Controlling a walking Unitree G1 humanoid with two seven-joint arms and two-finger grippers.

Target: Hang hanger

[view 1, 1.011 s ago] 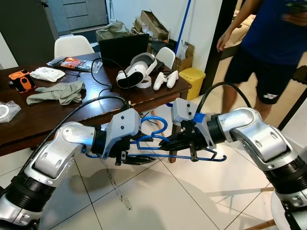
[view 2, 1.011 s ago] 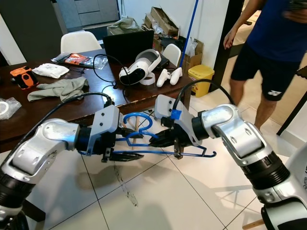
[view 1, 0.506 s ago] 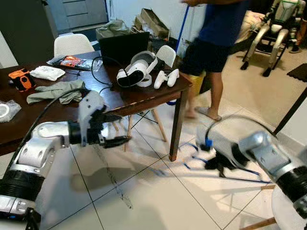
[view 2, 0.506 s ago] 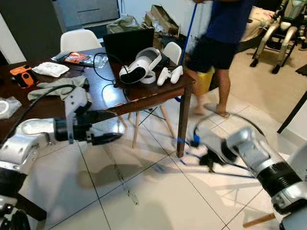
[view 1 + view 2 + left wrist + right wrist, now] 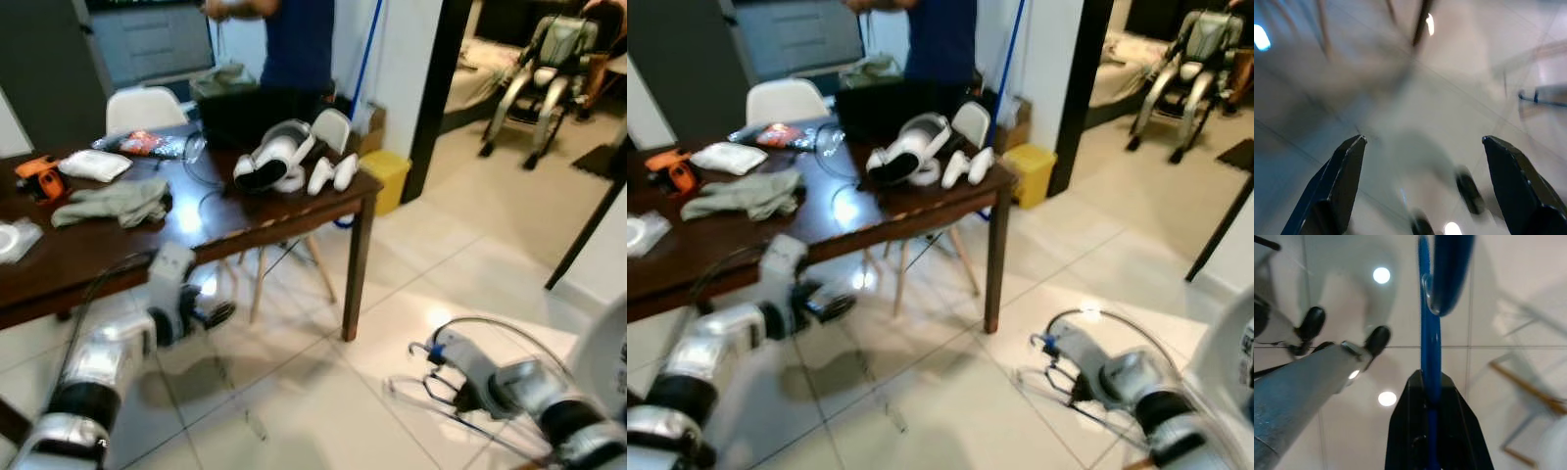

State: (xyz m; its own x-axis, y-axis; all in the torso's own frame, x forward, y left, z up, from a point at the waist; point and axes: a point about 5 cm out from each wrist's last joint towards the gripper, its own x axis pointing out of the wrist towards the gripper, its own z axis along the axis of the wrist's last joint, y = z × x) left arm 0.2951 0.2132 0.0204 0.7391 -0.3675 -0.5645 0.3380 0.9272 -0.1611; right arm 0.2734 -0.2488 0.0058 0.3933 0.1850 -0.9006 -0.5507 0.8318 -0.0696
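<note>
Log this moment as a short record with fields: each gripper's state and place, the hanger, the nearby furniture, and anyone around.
left gripper: open, holding nothing, low beside the table front, above the tiled floor
right gripper: shut on the blue hanger, low over the floor tiles on the robot's right
blue hanger: clamped between the right fingers, hook end away from the wrist
table: dark wood, carries a VR headset and a grey cloth
person: standing behind the table
view quality: blurred

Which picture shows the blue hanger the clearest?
The right wrist view: the blue hanger is close up, pinched between the right gripper's black fingers. Both eye views show it small and blurred low by the floor. The left wrist view catches a distant blue sliver.
</note>
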